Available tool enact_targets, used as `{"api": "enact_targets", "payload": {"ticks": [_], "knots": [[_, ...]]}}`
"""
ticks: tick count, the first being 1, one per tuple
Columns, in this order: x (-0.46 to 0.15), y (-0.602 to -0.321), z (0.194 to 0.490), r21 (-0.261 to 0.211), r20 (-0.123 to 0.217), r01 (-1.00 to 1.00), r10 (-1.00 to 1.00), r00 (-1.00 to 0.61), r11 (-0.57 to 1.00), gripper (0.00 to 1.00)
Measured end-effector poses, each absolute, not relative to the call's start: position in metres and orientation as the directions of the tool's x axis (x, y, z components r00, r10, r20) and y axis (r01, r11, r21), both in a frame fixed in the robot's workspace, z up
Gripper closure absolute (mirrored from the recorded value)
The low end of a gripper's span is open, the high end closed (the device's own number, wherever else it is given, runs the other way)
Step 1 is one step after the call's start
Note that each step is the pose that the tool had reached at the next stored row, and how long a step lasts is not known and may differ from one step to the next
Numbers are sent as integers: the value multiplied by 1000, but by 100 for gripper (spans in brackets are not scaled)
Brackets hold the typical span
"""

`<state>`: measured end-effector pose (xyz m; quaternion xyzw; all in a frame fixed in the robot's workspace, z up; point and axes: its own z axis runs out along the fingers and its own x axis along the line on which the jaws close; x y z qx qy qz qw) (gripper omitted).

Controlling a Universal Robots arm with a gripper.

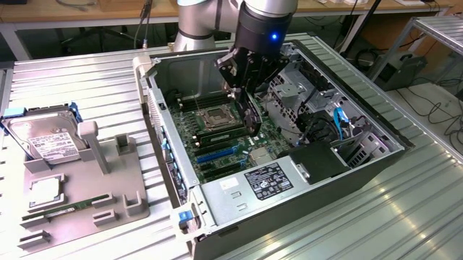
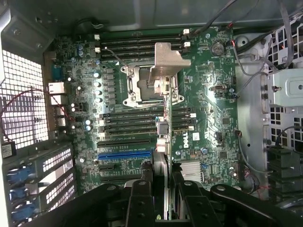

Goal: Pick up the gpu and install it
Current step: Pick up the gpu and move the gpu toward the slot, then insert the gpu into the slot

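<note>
**Graphics card gripped over the open computer**

The end effector (image 1: 244,93) is down inside the open computer case (image 1: 289,227), which lies on its side on the ribbed metal table (image 1: 94,81). It is closed on the graphics card (image 1: 252,122), with the card clamped between its black fingers (image 2: 142,198).

In the exterior view the card hangs on edge below the end effector, over the green motherboard (image 1: 217,142), on the exterior view's right of the processor socket (image 1: 217,116). Whether its lower edge touches the board cannot be told.

In the wrist view the graphics card (image 2: 161,127) shows edge-on as a thin strip running out from the end effector (image 2: 161,187) across the motherboard (image 2: 213,118). Its silver end bracket sits at the far end, over the processor socket (image 2: 137,85). The blue slot (image 2: 125,154) lies just beside the card's line, not under it.

On the exterior view's left, well apart from the case, a gray tray (image 1: 123,200) holds a hard drive (image 1: 43,138) and a memory stick (image 1: 65,210).
</note>
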<state>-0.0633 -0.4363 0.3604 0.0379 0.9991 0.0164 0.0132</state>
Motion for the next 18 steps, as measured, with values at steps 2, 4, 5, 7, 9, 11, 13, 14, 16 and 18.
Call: {"api": "enact_targets", "payload": {"ticks": [2,4,5,7,9,11,13,14,16,18], "knots": [[-63,-436,360,34,-25,75,76,-997,997,74],[-63,-436,360,34,-25,75,76,-997,997,74],[-63,-436,360,34,-25,75,76,-997,997,74],[-63,-436,360,34,-25,75,76,-997,997,74],[-63,-436,360,34,-25,75,76,-997,997,74],[-63,-436,360,34,-25,75,76,-997,997,74],[-63,-436,360,34,-25,75,76,-997,997,74],[-63,-436,360,34,-25,72,73,-997,997,74],[-63,-436,360,34,-25,62,63,-998,998,74],[-63,-436,360,34,-25,46,47,-999,998,74]]}}
